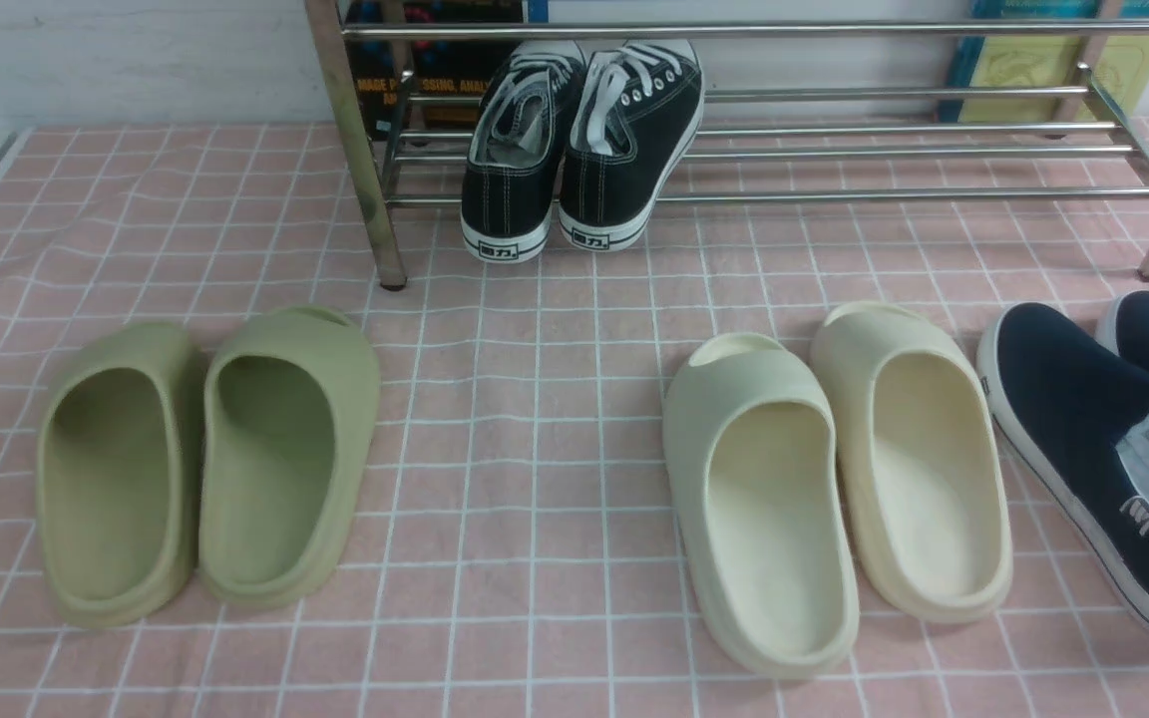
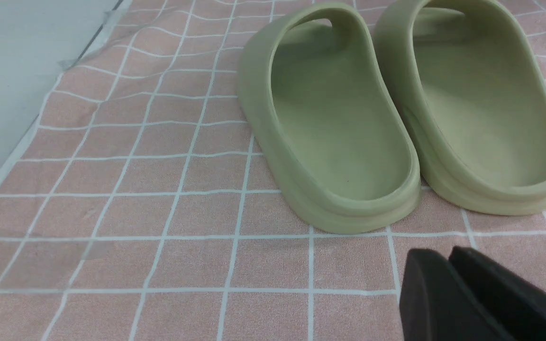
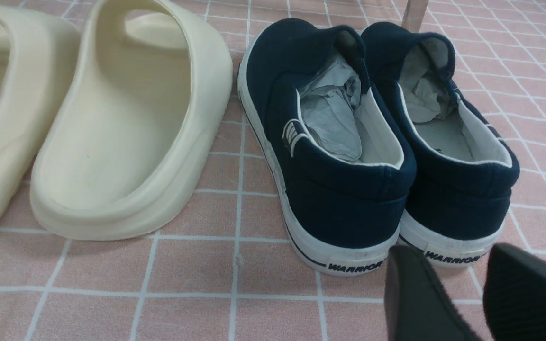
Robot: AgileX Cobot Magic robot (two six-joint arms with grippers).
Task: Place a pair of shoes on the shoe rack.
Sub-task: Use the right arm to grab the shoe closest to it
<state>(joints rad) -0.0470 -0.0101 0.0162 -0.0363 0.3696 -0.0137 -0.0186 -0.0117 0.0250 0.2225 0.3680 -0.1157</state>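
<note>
Pink checked counter holds navy shoes near the right gripper, parted and empty; left gripper is clenched.

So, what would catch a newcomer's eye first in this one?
Three pairs of shoes stand in a row on the pink checked cloth: green slides on the left, cream slides right of centre, navy slip-ons at the far right edge. Behind them, black lace-up sneakers sit tilted on the silver shoe rack.
</note>
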